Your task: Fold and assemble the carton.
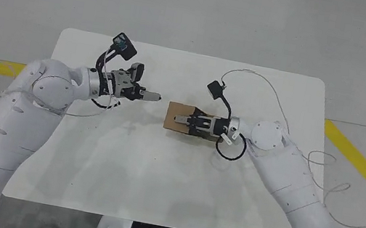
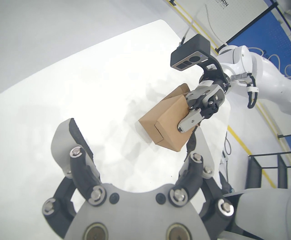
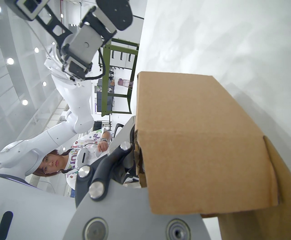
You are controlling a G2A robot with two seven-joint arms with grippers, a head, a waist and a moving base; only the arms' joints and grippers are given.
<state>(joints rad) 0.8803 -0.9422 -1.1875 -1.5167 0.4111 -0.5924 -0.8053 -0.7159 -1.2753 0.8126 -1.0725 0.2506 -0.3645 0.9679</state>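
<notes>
Now, over the middle of the white table (image 1: 156,183), your right gripper (image 2: 187,111) pinches one end of the brown carton (image 2: 163,122), which looks squared up. Release that pinch. Bring the left gripper (image 1: 150,96), fingers spread and near but not touching, squarely against the facing end flap.

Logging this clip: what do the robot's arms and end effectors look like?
The left arm and right arm have smooth white rounded shells. The left end effector and right end effector are silver-grey metal with black linkages, silver screws and black-padded fingers. Each wrist carries a black camera on a bracket, with looped black cables and thin white cables.
</notes>
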